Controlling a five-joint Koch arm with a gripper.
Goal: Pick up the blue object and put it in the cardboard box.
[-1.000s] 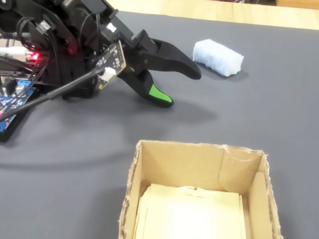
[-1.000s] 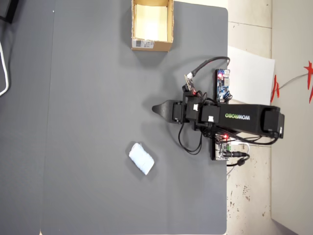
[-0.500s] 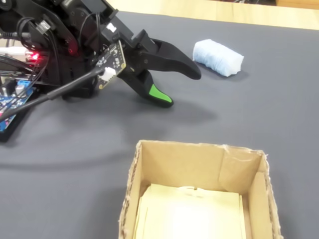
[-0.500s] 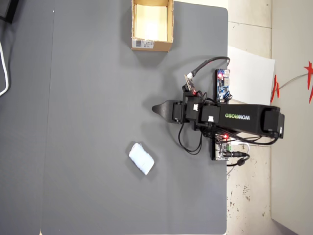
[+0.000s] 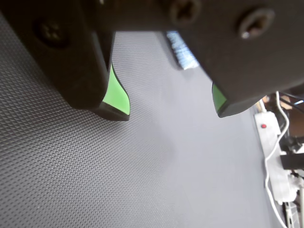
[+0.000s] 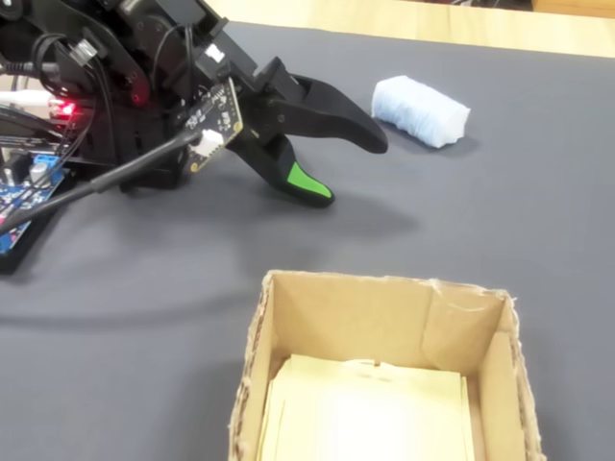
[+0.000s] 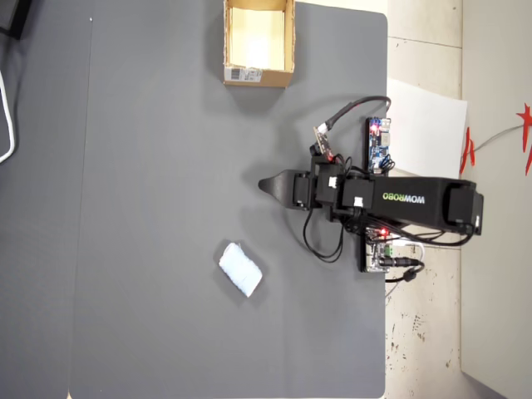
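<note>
The blue object (image 6: 421, 110) is a pale blue soft lump lying on the dark grey mat, seen in the overhead view (image 7: 240, 269) at lower centre and partly behind a jaw in the wrist view (image 5: 182, 53). My gripper (image 6: 354, 168) is open, its black jaws with green pads apart and empty, hovering low over the mat a short way from the lump; in the wrist view (image 5: 172, 113) the lump's end shows between them at the top. The cardboard box (image 6: 288, 317) stands open-topped at the front of the fixed view, at the mat's top edge in the overhead view (image 7: 229, 41).
The arm's base with circuit boards and cables (image 7: 378, 208) sits at the mat's right edge in the overhead view. A white paper sheet (image 7: 426, 125) lies on the floor beyond. A power strip (image 5: 273, 147) shows at the right in the wrist view.
</note>
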